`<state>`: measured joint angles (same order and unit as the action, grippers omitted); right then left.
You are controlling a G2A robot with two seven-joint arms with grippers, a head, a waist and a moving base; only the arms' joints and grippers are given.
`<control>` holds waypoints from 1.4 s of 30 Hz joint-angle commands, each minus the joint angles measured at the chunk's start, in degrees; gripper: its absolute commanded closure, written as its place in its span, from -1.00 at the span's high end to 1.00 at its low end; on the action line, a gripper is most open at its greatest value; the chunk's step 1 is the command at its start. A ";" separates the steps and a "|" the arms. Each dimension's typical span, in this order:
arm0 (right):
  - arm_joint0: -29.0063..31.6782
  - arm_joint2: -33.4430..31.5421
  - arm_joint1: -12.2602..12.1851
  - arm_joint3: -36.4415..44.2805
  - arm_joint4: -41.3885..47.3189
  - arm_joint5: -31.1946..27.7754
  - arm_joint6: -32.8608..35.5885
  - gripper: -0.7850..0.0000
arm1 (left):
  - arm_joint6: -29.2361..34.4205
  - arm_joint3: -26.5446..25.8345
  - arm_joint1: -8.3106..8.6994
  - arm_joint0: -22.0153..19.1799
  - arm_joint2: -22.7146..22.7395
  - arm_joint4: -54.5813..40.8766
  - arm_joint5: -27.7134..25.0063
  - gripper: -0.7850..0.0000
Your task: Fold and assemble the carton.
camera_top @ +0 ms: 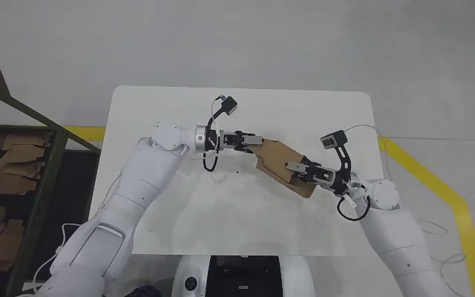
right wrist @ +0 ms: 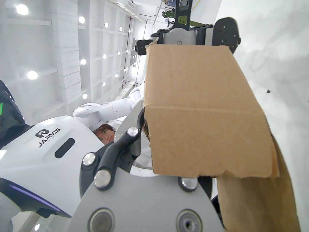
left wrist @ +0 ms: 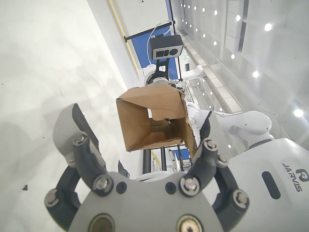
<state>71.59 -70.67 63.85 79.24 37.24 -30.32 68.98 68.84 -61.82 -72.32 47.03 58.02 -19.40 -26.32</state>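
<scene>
One carton (camera_top: 276,157) in right gripper (camera_top: 297,168), just beyond the splayed left gripper (camera_top: 254,140)

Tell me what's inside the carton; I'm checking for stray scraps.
Inside the carton, the left wrist view shows cardboard walls and a folded-in flap. Whatever lies behind that flap is covered.

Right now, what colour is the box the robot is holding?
Plain brown cardboard, unpatterned; the carton shows best in the right wrist view.
</scene>
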 commanded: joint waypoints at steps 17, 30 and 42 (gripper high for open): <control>-1.08 1.35 0.74 -0.60 12.44 1.77 6.75 -1.00 | 2.39 -1.22 -0.18 0.58 -2.57 -0.99 -0.23 1.00; -2.20 1.36 1.21 -1.93 16.86 6.38 11.36 -1.00 | 3.86 -2.74 0.11 1.36 -2.83 -2.17 -0.77 1.00; -2.28 1.20 1.69 -2.24 15.55 6.70 11.69 -1.00 | 4.45 -4.15 0.28 1.68 -3.55 -2.10 -0.44 1.00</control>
<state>69.28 -69.44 65.51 77.04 52.90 -23.65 80.64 73.24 -65.86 -72.05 48.73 54.56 -21.50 -26.76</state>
